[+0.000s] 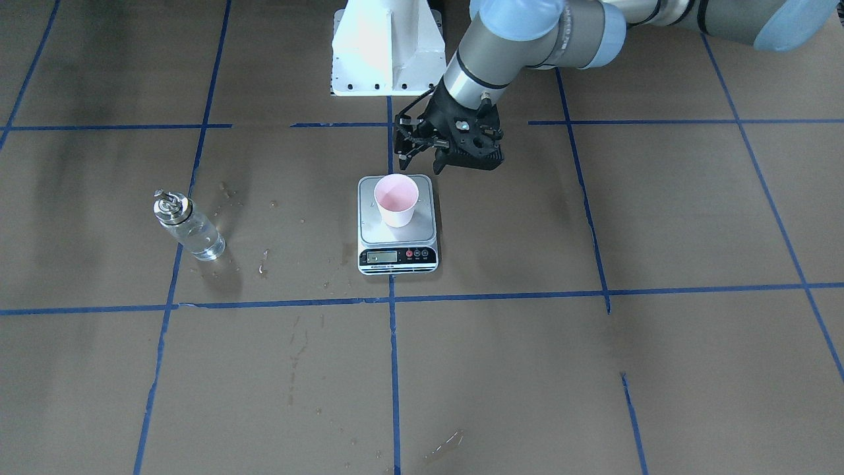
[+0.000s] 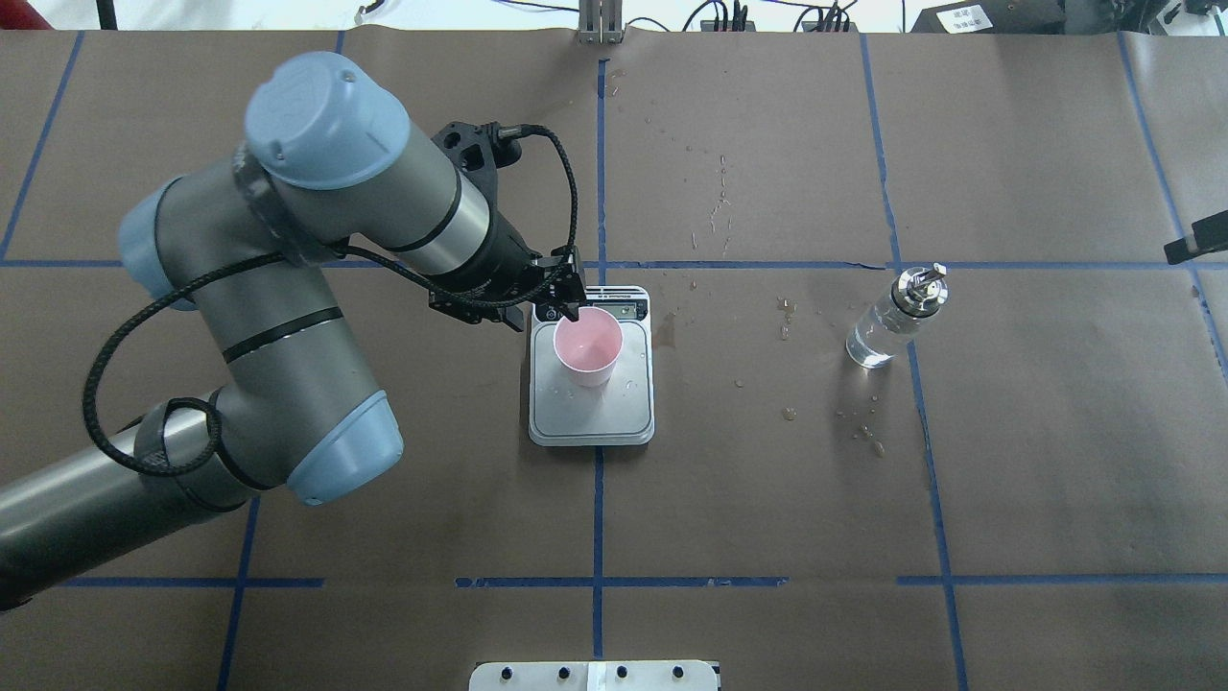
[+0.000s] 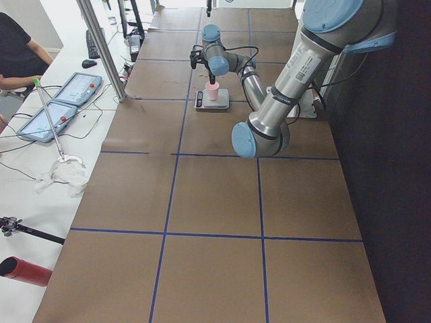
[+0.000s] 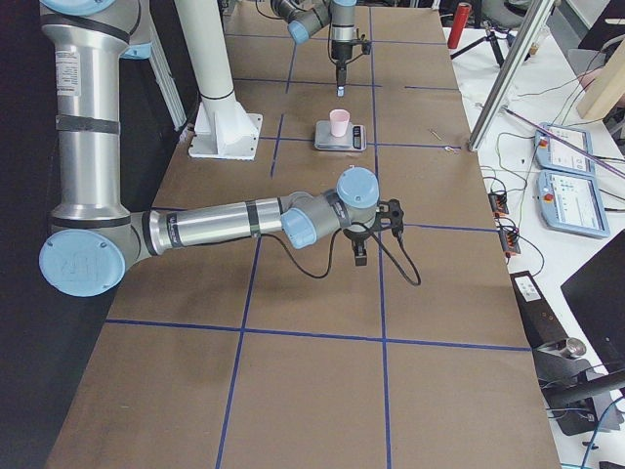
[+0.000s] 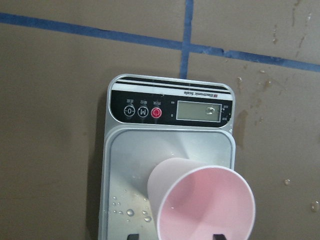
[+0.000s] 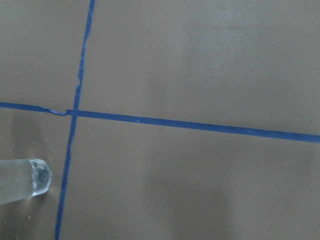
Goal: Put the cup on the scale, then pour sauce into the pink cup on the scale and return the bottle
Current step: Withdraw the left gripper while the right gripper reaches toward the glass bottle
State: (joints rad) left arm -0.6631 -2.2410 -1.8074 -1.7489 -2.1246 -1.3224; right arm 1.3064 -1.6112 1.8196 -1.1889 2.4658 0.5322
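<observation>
Silver-grey tubes form the left arm (image 2: 288, 336) and the right arm (image 4: 215, 223), with rounded pale blue caps (image 2: 326, 120) at the joints and thin black rings around the links. A ribbed black cable (image 2: 125, 336) loops along the left arm to a plug at its wrist. A thinner black lead (image 4: 402, 266) hangs from the right wrist. Dark lettering (image 3: 300, 64) runs down one link but is too small to read. The left gripper (image 2: 559, 309) is black, with skeletal linkage bars and a finned block beside them. A white pedestal (image 1: 386, 49) has dark bolt heads along its flange.
</observation>
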